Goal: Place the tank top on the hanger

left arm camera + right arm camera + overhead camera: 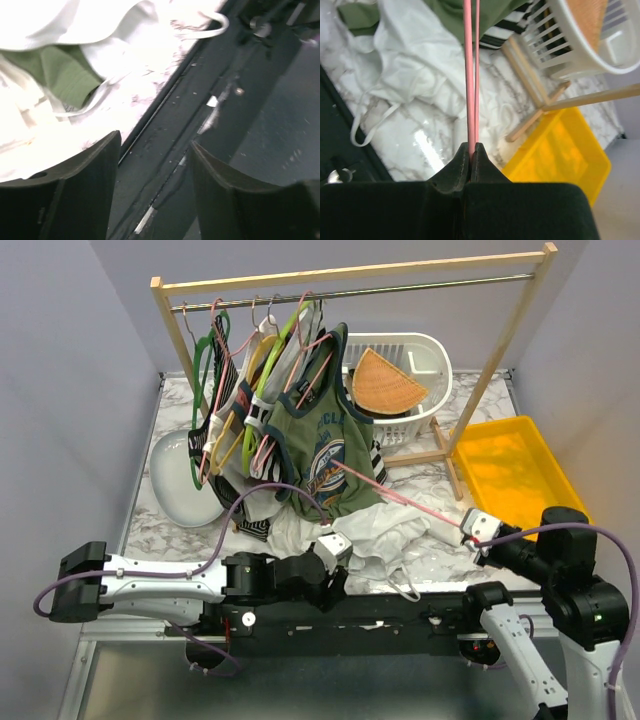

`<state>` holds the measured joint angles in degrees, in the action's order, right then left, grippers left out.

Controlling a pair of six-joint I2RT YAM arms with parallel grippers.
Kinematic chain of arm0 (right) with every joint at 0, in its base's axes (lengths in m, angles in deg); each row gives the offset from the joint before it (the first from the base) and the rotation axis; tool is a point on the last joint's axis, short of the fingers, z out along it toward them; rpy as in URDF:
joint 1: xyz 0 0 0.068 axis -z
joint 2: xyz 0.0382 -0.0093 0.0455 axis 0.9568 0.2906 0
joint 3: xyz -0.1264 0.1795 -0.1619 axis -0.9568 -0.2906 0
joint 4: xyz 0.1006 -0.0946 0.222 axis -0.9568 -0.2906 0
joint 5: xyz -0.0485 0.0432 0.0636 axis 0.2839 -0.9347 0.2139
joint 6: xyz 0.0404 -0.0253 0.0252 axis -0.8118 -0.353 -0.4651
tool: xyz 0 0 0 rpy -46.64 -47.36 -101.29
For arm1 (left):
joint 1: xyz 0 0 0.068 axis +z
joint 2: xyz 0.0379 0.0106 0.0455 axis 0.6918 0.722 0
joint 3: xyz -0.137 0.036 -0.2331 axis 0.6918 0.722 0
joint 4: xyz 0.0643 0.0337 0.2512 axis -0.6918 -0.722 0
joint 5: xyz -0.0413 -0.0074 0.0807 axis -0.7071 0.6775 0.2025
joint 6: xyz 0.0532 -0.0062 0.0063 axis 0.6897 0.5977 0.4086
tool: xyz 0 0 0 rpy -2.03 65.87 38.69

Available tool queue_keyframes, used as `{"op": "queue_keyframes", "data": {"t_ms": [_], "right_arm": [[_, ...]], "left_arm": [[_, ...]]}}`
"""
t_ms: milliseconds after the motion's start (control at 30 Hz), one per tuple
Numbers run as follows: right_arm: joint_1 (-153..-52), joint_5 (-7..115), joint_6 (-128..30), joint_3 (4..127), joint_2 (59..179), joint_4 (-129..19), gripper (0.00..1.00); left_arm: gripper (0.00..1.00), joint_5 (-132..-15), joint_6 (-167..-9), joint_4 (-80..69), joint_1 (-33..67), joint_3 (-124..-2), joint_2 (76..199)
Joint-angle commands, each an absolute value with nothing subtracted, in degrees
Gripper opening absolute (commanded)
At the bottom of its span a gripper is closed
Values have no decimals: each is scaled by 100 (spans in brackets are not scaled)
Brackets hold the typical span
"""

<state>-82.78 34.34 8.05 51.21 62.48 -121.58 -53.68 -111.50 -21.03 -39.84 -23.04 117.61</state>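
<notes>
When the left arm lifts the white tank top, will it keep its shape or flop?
Probably floppy: the tank top lies crumpled in soft folds. Likely light; the fabric looks thin. Its loose strap loop may dangle and snag.

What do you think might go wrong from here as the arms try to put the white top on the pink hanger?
1. The right fingers pinch the thin pink wire hanger by one end only, so it may twist or slip under the fabric's weight.
2. Its far end reaches the hanging olive-green printed tank top and may snag it.
3. The crumpled white tank top overlaps green fabric; the open left fingers might catch both.
</notes>
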Motion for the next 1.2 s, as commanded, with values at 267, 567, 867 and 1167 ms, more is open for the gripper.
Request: {"op": "queue_keyframes", "data": {"t_ms": [267,567,867,1167], "right_arm": [[-8014,2193,1483,4873,5981,-14023,1],[-8022,2491,1255,4636,5832,-14190,1],[-8014,2702,973,4328,5638,-14181,0],[-8005,2747,824,4293,5533,-14181,1]], "left_arm": [[63,-3238,-12330,-3062,-3798,-2478,12072],[58,-3887,-11609,-2598,-3006,-2830,12661],[53,-4415,-11231,-2017,-2575,-2900,13091],[27,-4222,-11170,-1868,-2364,-2900,13628]]}}
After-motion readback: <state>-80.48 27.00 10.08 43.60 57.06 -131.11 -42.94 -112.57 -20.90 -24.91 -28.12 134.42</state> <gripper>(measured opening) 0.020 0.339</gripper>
